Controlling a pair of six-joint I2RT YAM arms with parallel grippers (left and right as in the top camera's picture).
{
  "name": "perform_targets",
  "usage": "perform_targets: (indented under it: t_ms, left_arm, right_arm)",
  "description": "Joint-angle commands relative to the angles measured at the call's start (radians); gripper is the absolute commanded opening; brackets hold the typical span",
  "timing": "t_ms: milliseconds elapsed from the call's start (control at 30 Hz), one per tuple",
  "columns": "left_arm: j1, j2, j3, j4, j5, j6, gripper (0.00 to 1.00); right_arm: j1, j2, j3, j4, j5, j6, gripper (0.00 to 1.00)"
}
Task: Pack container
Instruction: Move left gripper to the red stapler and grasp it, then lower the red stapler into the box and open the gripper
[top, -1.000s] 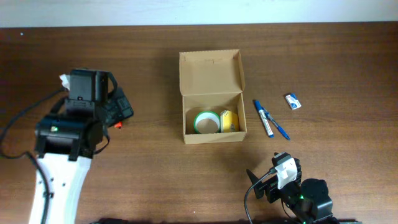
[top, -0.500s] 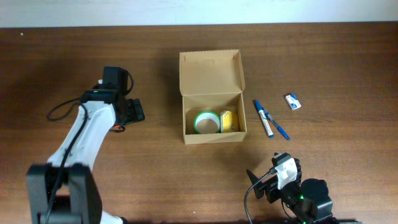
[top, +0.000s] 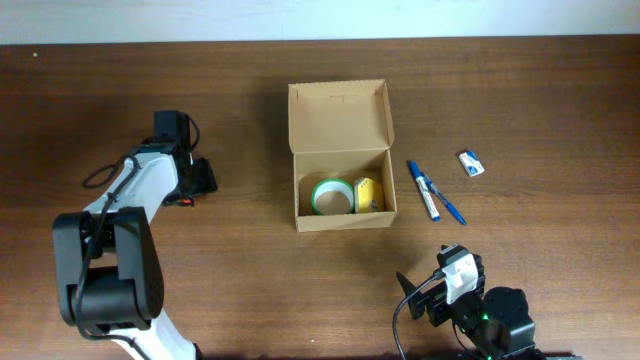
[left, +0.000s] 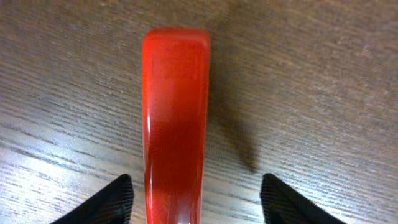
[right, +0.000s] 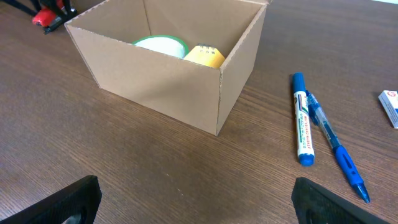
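The container (top: 341, 165) is a brown cardboard box with its flap lid open at the table's middle. It holds a green tape roll (top: 331, 196) and a yellow item (top: 368, 194). It also shows in the right wrist view (right: 180, 68). My left gripper (top: 187, 195) is open, low over a red object (left: 175, 118) that lies on the table between its fingers, left of the box. My right gripper (right: 193, 199) is open and empty near the front edge. A white marker with blue caps (top: 422, 189) and a blue pen (top: 447, 205) lie right of the box.
A small white and blue item (top: 471, 163) lies at the far right, also in the right wrist view (right: 390, 107). The marker (right: 302, 118) and pen (right: 336, 149) lie ahead of my right gripper. The left arm's base stands at the front left.
My left arm has swung down and slightly right, and its gripper has come down over the red object. The right arm and the box have not moved.
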Motion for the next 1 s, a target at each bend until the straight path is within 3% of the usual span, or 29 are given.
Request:
perform_targets:
  t_ms: [0, 67, 200, 333, 367, 467, 500, 600, 733, 867, 967]
  left_arm:
    - [0.002, 0.008, -0.005, 0.016, 0.012, 0.011, 0.51]
    - [0.002, 0.009, -0.005, 0.022, 0.012, 0.011, 0.42]
    - [0.002, 0.044, -0.005, 0.022, 0.013, 0.010, 0.42]
    - [0.002, 0.044, -0.005, 0.023, 0.012, 0.010, 0.34]
    - [0.002, 0.043, -0.005, 0.022, 0.013, 0.010, 0.31]
    - [0.002, 0.043, 0.002, 0.005, 0.012, 0.011, 0.05]
    - [0.002, 0.043, 0.014, -0.013, 0.012, 0.010, 0.02]
    - [0.002, 0.040, 0.110, -0.121, 0.013, 0.029, 0.02]
    - [-0.035, -0.004, 0.323, -0.257, 0.013, 0.156, 0.02]
    - [-0.138, -0.067, 0.520, -0.302, 0.013, 0.292, 0.02]
    - [-0.235, -0.092, 0.607, -0.319, 0.016, 0.309, 0.02]
  right_arm:
    - [0.006, -0.008, -0.005, -0.001, -0.009, -0.006, 0.99]
    - [0.006, -0.008, -0.005, -0.001, -0.009, -0.006, 0.99]
    - [0.006, -0.008, -0.005, -0.001, -0.009, -0.006, 0.99]
    - [0.006, -0.008, -0.005, -0.001, -0.009, -0.006, 0.99]
    - [0.006, -0.008, -0.005, -0.001, -0.009, -0.006, 0.99]
    - [0.006, -0.008, -0.005, -0.001, -0.009, -0.006, 0.99]
    - [0.006, -0.008, -0.005, -0.001, -0.009, -0.006, 0.99]
    - [0.006, -0.008, -0.005, -0.001, -0.009, -0.006, 0.99]
    - [0.006, -0.008, -0.005, -0.001, -0.009, -0.006, 0.99]
    - [0.006, -0.008, -0.005, -0.001, -0.009, -0.006, 0.99]
    - [0.006, -0.008, -0.005, -0.001, -0.009, -0.006, 0.99]
